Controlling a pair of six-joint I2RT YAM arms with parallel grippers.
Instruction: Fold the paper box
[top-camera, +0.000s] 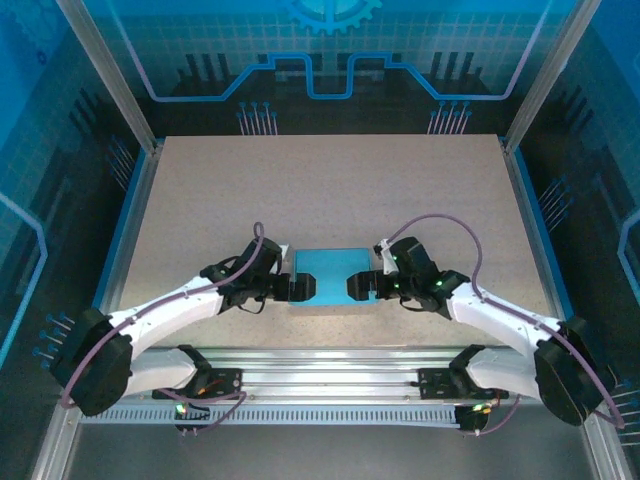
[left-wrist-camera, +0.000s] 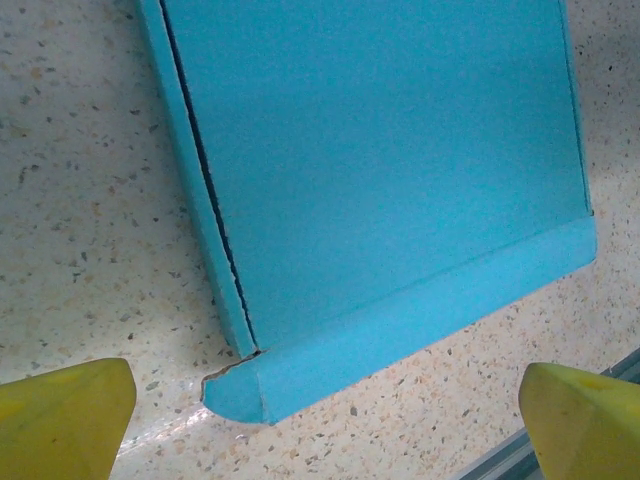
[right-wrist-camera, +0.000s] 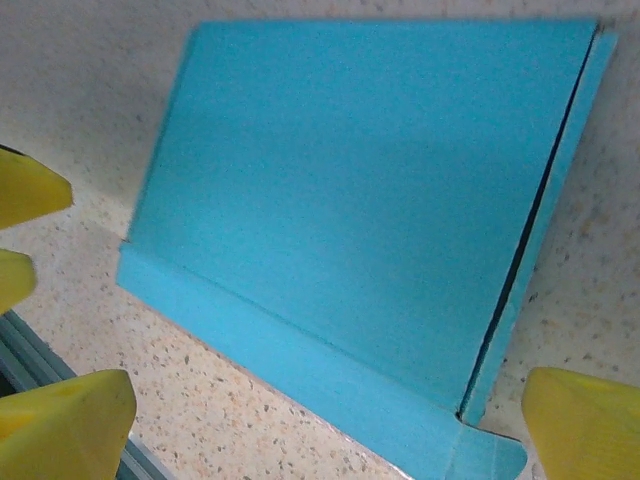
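Observation:
The paper box (top-camera: 331, 268) lies flat and closed on the speckled table, bright blue side up, near the front edge between my two grippers. My left gripper (top-camera: 304, 288) stands open at its left end. In the left wrist view the box (left-wrist-camera: 380, 170) shows a folded front lip and a side flap with a dark seam, and the left gripper (left-wrist-camera: 325, 435) has yellow fingertips (left-wrist-camera: 62, 415) wide apart, clear of the card. My right gripper (top-camera: 356, 287) stands open at the right end. In the right wrist view the box (right-wrist-camera: 360, 200) lies ahead of the open right gripper (right-wrist-camera: 325, 435), untouched.
A metal rail (top-camera: 330, 362) runs along the table's near edge just behind the grippers. Aluminium posts (top-camera: 110, 75) and blue walls enclose the table (top-camera: 330, 190). The left gripper's yellow fingertips (right-wrist-camera: 22, 190) show at the left edge of the right wrist view.

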